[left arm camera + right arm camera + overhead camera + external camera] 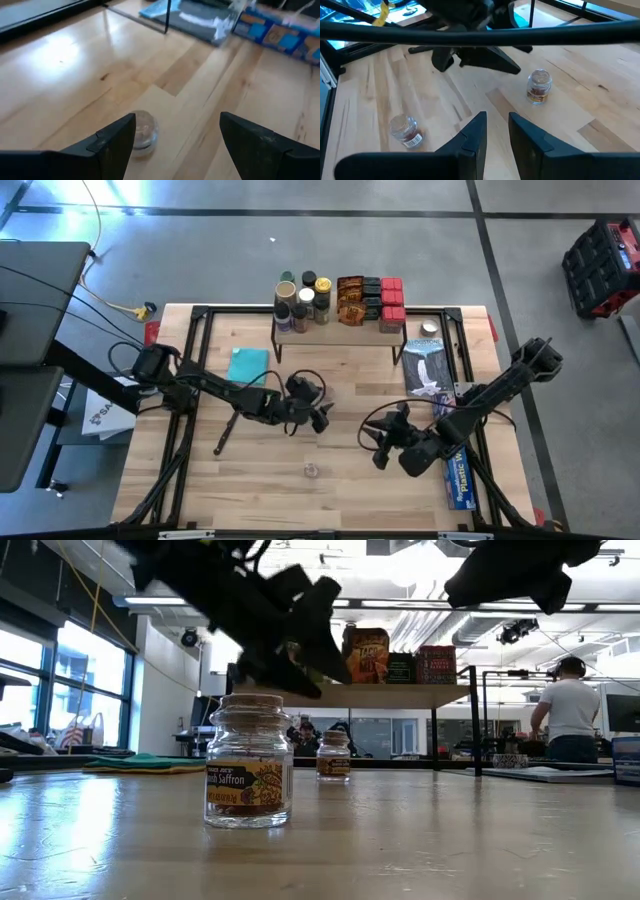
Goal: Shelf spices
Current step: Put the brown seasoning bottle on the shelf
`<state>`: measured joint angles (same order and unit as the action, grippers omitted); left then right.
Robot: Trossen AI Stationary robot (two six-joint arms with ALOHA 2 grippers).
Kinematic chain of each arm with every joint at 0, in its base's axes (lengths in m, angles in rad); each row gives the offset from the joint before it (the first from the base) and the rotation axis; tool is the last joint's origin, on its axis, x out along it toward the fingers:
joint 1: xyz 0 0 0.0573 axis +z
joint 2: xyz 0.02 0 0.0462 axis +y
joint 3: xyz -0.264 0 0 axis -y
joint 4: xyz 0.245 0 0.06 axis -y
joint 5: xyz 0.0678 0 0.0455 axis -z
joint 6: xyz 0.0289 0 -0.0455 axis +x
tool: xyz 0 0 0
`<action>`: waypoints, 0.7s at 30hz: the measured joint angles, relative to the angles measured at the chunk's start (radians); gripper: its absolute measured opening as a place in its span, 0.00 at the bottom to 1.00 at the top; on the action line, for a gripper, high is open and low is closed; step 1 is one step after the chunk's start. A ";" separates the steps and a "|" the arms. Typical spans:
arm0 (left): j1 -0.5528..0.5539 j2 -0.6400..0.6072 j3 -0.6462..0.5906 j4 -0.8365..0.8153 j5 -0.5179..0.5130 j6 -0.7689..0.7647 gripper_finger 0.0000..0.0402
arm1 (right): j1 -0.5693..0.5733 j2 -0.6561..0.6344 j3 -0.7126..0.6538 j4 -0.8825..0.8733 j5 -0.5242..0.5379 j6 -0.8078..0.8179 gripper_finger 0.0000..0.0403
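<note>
1. The left tool [322,417] hovered mid-worktop, fingers wide, holding nothing.
2. The right tool [378,448] hung at 4 o'clock, fingers narrow, empty.
3. A saffron jar [311,470] stood at 6 o'clock; the shelf [340,328] at 12 o'clock carried most spices [345,298].

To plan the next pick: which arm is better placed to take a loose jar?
Probably left. The left pincer stands open with a jar just ahead of it; the right pincer is farther from both jars.

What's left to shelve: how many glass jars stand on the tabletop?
2: one jar near the front of the table, another farther back by the left hand; the arms may hide more.
</note>
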<state>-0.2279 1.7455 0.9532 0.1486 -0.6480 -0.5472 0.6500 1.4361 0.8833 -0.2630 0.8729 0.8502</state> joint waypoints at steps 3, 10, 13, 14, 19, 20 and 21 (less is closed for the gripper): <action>0.014 0.047 -0.033 0.111 0.003 0.007 0.71 | -0.004 0.000 0.000 -0.005 0.004 -0.001 0.19; 0.067 0.107 -0.001 0.073 0.018 -0.004 0.71 | -0.009 0.000 0.000 -0.008 0.037 0.005 0.19; 0.087 0.107 0.005 0.064 0.036 -0.001 0.71 | -0.009 0.000 0.000 -0.008 0.037 0.004 0.19; 0.095 0.107 0.005 0.063 0.055 -0.001 0.71 | -0.009 0.000 0.000 -0.008 0.037 0.004 0.19; 0.125 0.122 0.005 0.059 0.142 -0.002 0.68 | -0.009 0.000 0.000 -0.008 0.037 0.005 0.19; 0.126 0.124 0.005 0.061 0.143 -0.002 0.67 | -0.009 0.000 0.000 -0.008 0.037 0.003 0.19; 0.126 0.125 0.005 0.055 0.142 -0.001 0.66 | -0.009 0.000 0.000 -0.009 0.037 0.000 0.19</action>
<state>-0.1020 1.8708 0.9581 0.2040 -0.5061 -0.5484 0.6415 1.4361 0.8833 -0.2716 0.9096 0.8504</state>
